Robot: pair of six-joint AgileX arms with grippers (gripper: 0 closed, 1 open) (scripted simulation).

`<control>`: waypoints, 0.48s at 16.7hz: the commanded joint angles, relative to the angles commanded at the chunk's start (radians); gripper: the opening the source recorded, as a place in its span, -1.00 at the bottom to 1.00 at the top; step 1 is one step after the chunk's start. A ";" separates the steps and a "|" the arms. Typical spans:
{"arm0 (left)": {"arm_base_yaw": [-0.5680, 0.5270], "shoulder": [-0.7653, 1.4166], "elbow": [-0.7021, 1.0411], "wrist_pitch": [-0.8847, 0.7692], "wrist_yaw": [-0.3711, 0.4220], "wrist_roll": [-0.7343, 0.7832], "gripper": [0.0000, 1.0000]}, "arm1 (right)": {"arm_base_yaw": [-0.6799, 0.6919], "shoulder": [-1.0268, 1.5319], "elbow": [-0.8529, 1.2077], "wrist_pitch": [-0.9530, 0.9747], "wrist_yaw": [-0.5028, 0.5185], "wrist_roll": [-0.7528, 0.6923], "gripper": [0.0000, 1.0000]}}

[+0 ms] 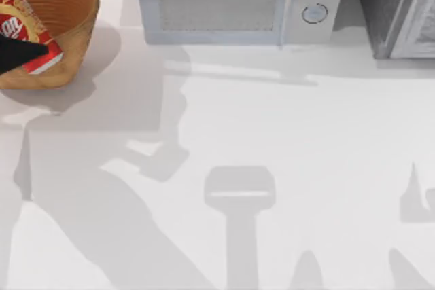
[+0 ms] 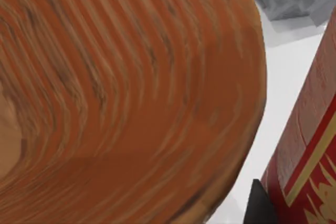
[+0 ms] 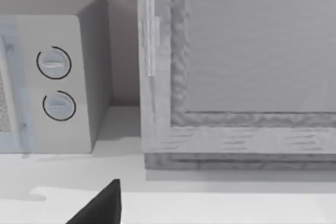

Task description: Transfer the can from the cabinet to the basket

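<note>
can: over the basket at 10 o'clock, left end effector clamped on it
risk: releasing off-centre, it tips over the rim
right end effector: facing the cabinet, grip can't tell

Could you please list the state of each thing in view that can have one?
can: tilted, held over the basket in the left gripper, not yet set down.
basket: upright at the table's far left, its inside bare in the left wrist view.
cabinet: at the far right; door shut in the right wrist view.
microwave: door shut.
left gripper: shut on the can.
right gripper: low before the cabinet.
</note>
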 joint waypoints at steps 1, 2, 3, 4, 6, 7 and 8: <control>0.000 0.000 0.000 0.000 0.000 0.000 -0.10 | 0.000 0.000 0.000 0.000 0.000 0.000 1.00; 0.000 0.000 0.000 0.000 0.000 0.000 0.06 | 0.000 0.000 0.000 0.000 0.000 0.000 1.00; 0.000 0.000 0.000 0.000 0.000 0.000 0.21 | 0.000 0.000 0.000 0.000 0.000 0.000 1.00; 0.000 0.000 0.000 0.000 0.000 0.000 0.36 | 0.000 0.000 0.000 0.000 0.000 0.000 1.00; 0.000 0.000 0.000 0.000 0.000 0.000 0.66 | 0.000 0.000 0.000 0.000 0.000 0.000 1.00; 0.000 0.000 0.000 0.000 0.000 0.000 0.81 | 0.000 0.000 0.000 0.000 0.000 0.000 1.00; 0.000 0.000 0.000 0.000 0.000 0.000 0.96 | 0.000 0.000 0.000 0.000 0.000 0.000 1.00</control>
